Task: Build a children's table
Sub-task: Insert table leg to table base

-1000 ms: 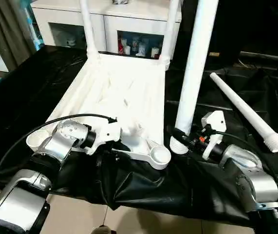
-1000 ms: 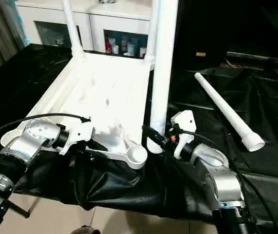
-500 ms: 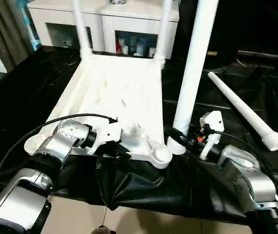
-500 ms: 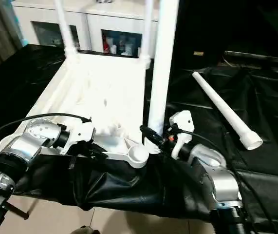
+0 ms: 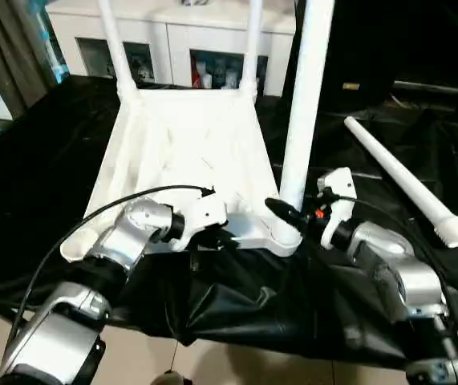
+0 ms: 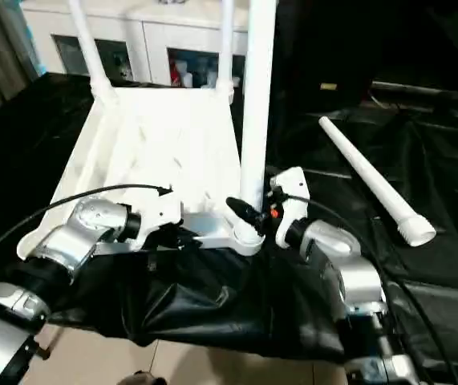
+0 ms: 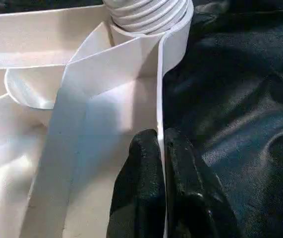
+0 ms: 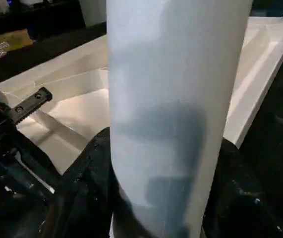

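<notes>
head stereo downward, wrist views close-up

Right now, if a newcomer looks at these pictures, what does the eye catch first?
First, the white children's table lying upside down on the black-covered work table. Next, the right gripper holds an upright leg at its near corner socket, while the left gripper pinches the near rim. Another leg lies loose to the right.

A crumpled black cover (image 5: pixel 237 297) drapes the counter and hangs over its near edge. Beyond the far edge stands a white cabinet (image 5: pixel 172 36) with open shelves holding small colourful items (image 5: pixel 216 68). A grey curtain (image 5: pixel 8 56) hangs at the left, above pale floor tiles (image 5: pixel 144 365).
</notes>
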`<state>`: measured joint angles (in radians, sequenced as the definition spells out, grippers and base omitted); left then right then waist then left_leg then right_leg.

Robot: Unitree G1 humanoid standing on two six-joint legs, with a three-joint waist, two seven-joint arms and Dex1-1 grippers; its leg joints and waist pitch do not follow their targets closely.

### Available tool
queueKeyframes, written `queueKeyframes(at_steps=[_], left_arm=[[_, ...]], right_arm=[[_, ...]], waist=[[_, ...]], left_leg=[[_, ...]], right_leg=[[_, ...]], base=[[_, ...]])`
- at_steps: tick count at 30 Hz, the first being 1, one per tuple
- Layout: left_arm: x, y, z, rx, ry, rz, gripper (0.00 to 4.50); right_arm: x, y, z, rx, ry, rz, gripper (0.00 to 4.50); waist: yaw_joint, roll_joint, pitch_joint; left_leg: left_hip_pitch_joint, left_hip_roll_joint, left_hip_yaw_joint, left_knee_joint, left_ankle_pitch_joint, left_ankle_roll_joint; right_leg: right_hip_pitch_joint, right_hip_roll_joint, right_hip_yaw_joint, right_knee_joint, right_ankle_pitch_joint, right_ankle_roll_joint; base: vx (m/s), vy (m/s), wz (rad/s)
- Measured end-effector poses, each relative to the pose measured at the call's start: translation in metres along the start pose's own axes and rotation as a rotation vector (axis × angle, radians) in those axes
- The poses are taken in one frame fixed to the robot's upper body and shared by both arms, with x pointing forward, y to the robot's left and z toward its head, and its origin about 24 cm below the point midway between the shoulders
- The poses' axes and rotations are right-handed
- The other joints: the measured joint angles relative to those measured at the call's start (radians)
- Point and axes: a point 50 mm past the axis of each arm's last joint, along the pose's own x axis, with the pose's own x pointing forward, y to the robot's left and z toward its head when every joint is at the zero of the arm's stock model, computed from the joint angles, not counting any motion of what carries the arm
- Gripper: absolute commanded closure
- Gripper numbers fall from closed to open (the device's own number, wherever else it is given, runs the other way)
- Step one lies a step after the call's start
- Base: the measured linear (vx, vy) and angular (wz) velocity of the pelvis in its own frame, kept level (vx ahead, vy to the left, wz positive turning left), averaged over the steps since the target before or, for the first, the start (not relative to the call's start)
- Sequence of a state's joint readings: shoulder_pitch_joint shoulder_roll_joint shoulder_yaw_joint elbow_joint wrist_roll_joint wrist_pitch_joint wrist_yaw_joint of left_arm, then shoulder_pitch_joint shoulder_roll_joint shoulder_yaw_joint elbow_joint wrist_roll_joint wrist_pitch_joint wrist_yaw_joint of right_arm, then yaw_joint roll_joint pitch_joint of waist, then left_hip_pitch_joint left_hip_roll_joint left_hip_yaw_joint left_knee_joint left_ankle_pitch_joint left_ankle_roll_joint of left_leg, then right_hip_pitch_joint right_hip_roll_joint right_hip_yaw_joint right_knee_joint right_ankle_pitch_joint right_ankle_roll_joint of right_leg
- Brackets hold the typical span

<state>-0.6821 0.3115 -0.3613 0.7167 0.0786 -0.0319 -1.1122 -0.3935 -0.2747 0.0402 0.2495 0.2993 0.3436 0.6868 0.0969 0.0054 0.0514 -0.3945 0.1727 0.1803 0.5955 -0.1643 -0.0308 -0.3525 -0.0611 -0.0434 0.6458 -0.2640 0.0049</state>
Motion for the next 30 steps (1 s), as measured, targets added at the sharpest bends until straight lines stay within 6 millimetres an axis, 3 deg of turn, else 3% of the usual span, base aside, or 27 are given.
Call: queueKeyframes(at_steps=[16, 30], left_arm=[[-0.001, 0.001, 0.000, -0.026, 0.015, 0.021, 4.50], [0.000, 0.001, 0.000, -0.031, 0.018, 0.027, 4.50]], right_arm=[[0.007, -0.009, 0.000, 0.071, -0.002, 0.010, 2.62], [-0.004, -0.010, -0.020, 0.233, -0.158, -0.036, 2.62]], waist=[[-0.008, -0.001, 0.001], [-0.004, 0.001, -0.001]], left_leg=[[0.000, 0.000, 0.001, 0.000, 0.000, 0.000], [0.001, 0.000, 0.001, 0.000, 0.000, 0.000]], right_leg=[[0.000, 0.000, 0.000, 0.000, 0.000, 0.000], [0.000, 0.000, 0.000, 0.000, 0.000, 0.000]], base=[[0.000, 0.000, 0.00], [0.000, 0.000, 0.00]])
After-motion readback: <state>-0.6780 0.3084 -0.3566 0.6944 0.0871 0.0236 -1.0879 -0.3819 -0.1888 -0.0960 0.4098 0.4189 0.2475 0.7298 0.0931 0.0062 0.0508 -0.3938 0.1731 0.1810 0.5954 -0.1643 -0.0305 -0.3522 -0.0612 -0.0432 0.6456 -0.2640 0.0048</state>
